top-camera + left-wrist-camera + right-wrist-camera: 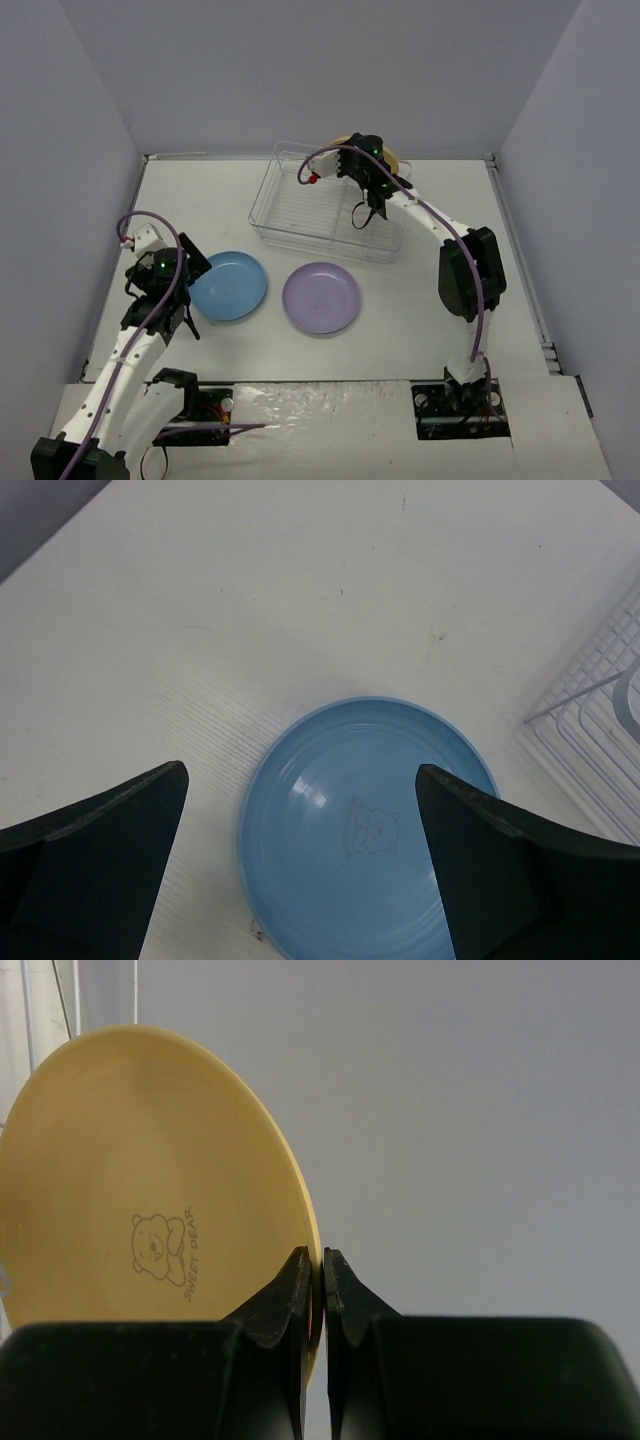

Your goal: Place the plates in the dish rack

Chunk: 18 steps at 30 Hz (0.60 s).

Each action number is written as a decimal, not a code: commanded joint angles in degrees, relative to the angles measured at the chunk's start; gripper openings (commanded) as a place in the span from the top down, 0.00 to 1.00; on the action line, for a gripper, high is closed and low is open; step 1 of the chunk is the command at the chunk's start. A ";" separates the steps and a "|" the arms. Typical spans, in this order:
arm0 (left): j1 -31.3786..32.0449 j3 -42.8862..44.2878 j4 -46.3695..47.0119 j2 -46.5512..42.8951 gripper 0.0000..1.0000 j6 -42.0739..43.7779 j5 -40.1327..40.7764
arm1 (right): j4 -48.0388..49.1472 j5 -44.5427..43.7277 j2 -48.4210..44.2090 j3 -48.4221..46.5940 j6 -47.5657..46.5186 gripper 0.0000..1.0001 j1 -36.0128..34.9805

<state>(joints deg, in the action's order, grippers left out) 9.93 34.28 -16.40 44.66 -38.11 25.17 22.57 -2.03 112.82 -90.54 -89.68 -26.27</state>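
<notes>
Yellow-orange plate (150,1190) is being gripped on edge by the right tool (315,1270) over the far side of the dish rack (300,210) and should be kept vertical, aligned to a slot, while being lowered; left tool (300,775) is being held spread over the light blue plate (360,830).

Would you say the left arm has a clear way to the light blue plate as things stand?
Likely yes: the left gripper hangs open right beside the light blue plate; nothing lies on it, and the lavender plate sits apart from it.
</notes>
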 commanded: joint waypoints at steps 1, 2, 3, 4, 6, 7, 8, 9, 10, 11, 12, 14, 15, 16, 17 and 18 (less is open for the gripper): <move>-0.27 3.69 3.04 0.43 0.03 0.14 1.10 | 5.90 0.17 -1.01 -1.26 -1.55 1.00 0.34; -0.27 3.75 2.98 0.50 0.03 0.14 1.04 | 5.97 0.25 -0.89 -1.02 -1.55 1.00 0.34; -0.27 3.77 3.04 0.56 0.03 0.14 1.02 | 6.03 0.39 -0.85 -0.83 -1.35 1.00 0.34; -0.27 3.77 3.13 0.62 0.03 0.14 1.02 | 6.13 0.53 -0.82 -0.66 -1.07 1.00 0.35; -0.27 3.79 3.11 0.78 0.03 0.14 1.01 | 6.76 0.53 -0.48 -0.32 -0.66 1.00 0.43; -0.27 3.84 3.07 0.78 0.03 0.14 0.96 | 7.18 0.53 -0.20 -0.04 -0.61 1.00 0.43; -0.27 3.86 3.04 0.78 0.03 0.17 0.94 | 7.64 0.50 0.04 0.27 -0.55 1.00 0.46; -0.27 3.86 3.02 0.76 0.03 0.23 0.94 | 8.07 0.45 0.25 0.58 -0.46 1.00 0.54; -0.27 3.86 2.96 0.69 0.03 0.23 0.94 | 8.31 0.41 0.42 0.74 -0.33 1.00 0.60; -0.27 3.86 2.96 0.68 0.03 0.23 0.94 | 8.49 0.27 0.61 0.81 -0.26 1.00 0.63; -0.27 3.86 2.96 0.62 0.03 0.23 0.94 | 8.66 0.27 0.83 0.81 0.02 1.00 0.74; -0.27 3.86 2.87 0.61 0.03 0.26 0.99 | 8.77 0.45 1.14 0.81 0.38 1.00 1.01; -0.27 3.86 2.81 0.61 0.03 0.23 1.02 | 8.80 0.39 1.23 0.81 0.55 0.99 1.04; -0.27 3.86 2.78 0.56 0.03 0.23 1.02 | 8.89 0.36 1.31 0.85 0.73 0.98 1.09; -0.27 3.86 2.80 0.54 0.03 0.23 1.02 | 9.06 0.36 1.35 0.94 0.90 0.96 1.17; -0.27 3.86 2.86 0.60 0.03 0.23 1.02 | 9.29 0.36 1.35 1.05 1.13 0.95 1.29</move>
<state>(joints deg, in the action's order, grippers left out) 9.95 34.32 -16.29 45.06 -38.09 25.17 24.72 -1.06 114.91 -89.23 -89.61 -26.08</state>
